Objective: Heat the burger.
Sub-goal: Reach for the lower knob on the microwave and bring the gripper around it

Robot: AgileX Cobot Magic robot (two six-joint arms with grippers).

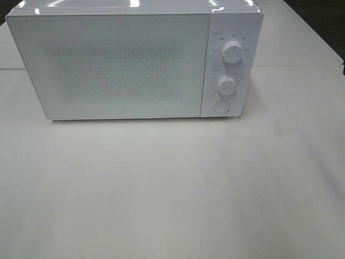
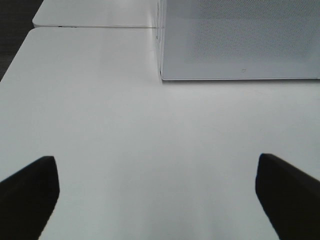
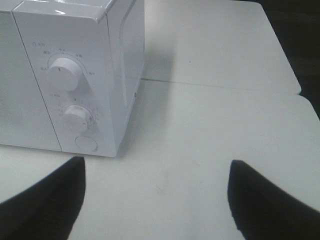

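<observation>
The burger is not in view in any frame. A white microwave (image 1: 124, 62) stands at the back of the white table (image 1: 172, 189) with its door (image 1: 108, 65) shut. It has two dials (image 1: 232, 52) (image 1: 227, 84) and a round button (image 1: 221, 107) on its right panel. The panel also shows in the right wrist view (image 3: 70, 100). My left gripper (image 2: 157, 192) is open and empty above bare table, short of the microwave's lower left corner (image 2: 162, 75). My right gripper (image 3: 155, 195) is open and empty, in front of the microwave's right corner. Neither arm shows in the exterior high view.
The table is made of joined white boards with a seam (image 3: 220, 86) running behind the microwave's right side. The table's edge and dark floor (image 2: 12, 30) lie to the left; another edge (image 3: 295, 60) lies to the right.
</observation>
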